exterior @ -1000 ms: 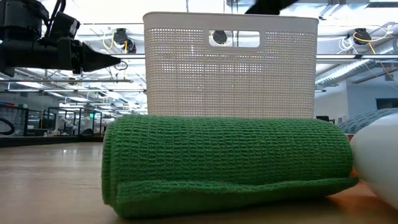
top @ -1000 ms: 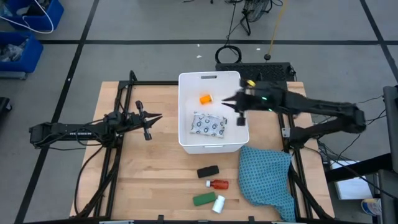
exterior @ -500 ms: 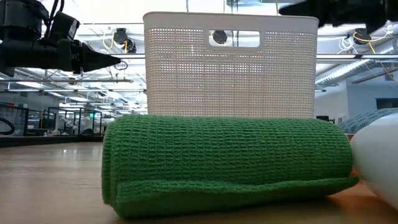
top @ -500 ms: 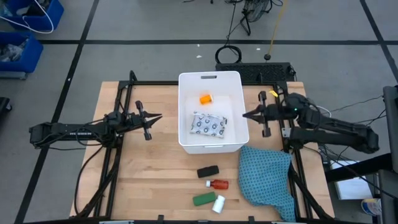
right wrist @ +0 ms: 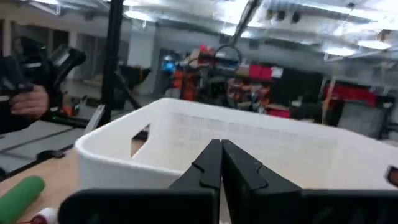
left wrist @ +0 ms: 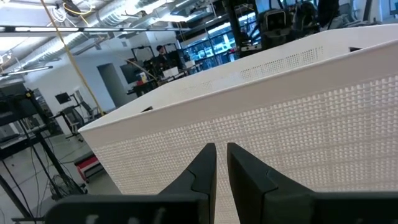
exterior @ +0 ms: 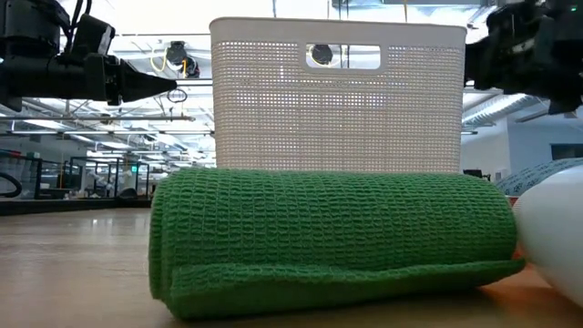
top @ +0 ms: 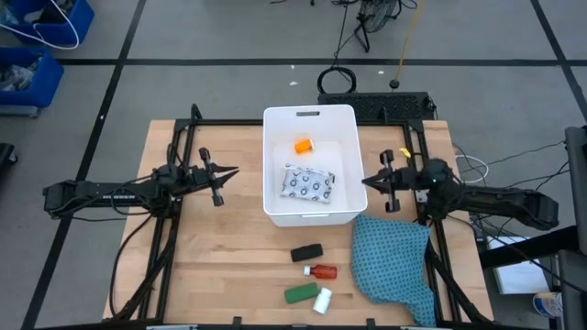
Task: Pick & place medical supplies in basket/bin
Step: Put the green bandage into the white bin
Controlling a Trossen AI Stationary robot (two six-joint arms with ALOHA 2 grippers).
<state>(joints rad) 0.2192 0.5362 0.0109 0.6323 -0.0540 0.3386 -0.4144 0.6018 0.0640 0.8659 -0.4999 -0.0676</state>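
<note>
The white bin stands mid-table and holds the orange vial and the white dotted packet. On the table nearer the front edge lie the black oblong piece, the red bottle, the green oblong and the white bottle. In the low view the green oblong fills the foreground with the white bottle beside it. My right gripper is shut and empty, just off the bin's right wall. My left gripper is slightly open and waits left of the bin.
A teal blue cloth lies crumpled at the table's right front, close to the bin's near right corner. Black frame rails run along both table sides. Bare wood shows left of the bin and around the loose supplies.
My right gripper has drawn back from above the bin's right part toward the table's right edge and come down beside the bin's right wall. The vial and packet in the bin have stayed where they were.
</note>
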